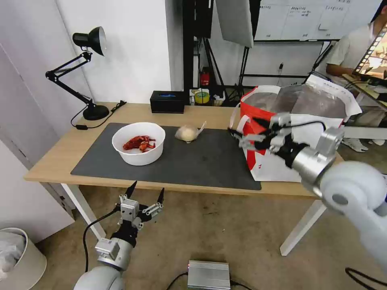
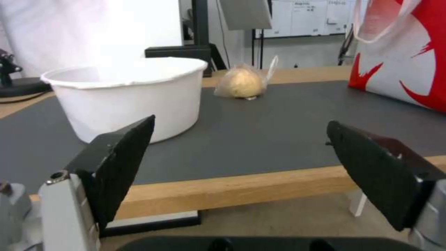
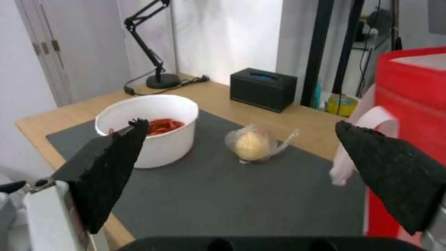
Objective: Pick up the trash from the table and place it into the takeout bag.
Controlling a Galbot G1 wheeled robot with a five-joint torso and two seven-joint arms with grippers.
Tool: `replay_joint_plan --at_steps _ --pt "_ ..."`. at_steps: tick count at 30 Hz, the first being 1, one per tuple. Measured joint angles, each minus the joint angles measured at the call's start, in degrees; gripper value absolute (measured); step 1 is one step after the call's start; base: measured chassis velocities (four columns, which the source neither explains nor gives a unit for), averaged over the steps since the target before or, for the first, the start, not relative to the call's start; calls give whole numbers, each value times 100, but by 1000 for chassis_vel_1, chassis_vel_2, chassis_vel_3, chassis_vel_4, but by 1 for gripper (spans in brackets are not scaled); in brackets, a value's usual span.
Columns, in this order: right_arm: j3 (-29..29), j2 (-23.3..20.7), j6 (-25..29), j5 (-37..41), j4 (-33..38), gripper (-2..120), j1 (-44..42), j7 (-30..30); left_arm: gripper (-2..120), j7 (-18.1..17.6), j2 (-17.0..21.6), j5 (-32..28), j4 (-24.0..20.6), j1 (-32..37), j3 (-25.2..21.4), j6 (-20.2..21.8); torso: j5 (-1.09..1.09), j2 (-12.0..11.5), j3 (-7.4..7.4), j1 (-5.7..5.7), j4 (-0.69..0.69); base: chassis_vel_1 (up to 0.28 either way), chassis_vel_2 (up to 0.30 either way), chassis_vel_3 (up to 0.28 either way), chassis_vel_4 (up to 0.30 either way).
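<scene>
Both grippers' fingers apart: right gripper (image 1: 246,133) beside takeout bag (image 1: 282,161), left gripper (image 1: 146,192) in front of table (image 1: 60,161)

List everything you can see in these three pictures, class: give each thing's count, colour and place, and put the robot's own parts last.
Light wooden table: one, white legs, in front of the robot.
Dark grey mat: one, on the table.
White round bowl: one, red shell scraps inside, on the mat's left part.
Knotted clear bag of beige stuff: one, on the mat, right of the bowl.
White-and-red takeout bag: one, foil-lined, open, at the table's right end.
Black box: one, at the table's back edge.
Black desk lamp: one, back left corner.
Yellow tape roll: one, behind the table.
Left gripper: open, in front of the table's front edge.
Right gripper: open, beside the takeout bag.
</scene>
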Motion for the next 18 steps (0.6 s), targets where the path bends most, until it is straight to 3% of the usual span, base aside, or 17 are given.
replay_joint_plan --at_steps 7,10,18 --pt "-79 420 1077 -881 4 100 -922 133 100 1 -19 -1 -62 67 -116 -26 1 0 0 1 0 0 0 0 0" --pt "-63 892 2069 -1727 -120 100 -1778 189 100 0 -18 -2 -66 115 -137 -56 1 -1 0 0 -1 0 0 0 0" --pt "-63 1702 3286 -2769 -430 100 -2901 253 100 3 -42 9 -68 148 -109 -92 1 -1 0 0 1 0 0 0 0"
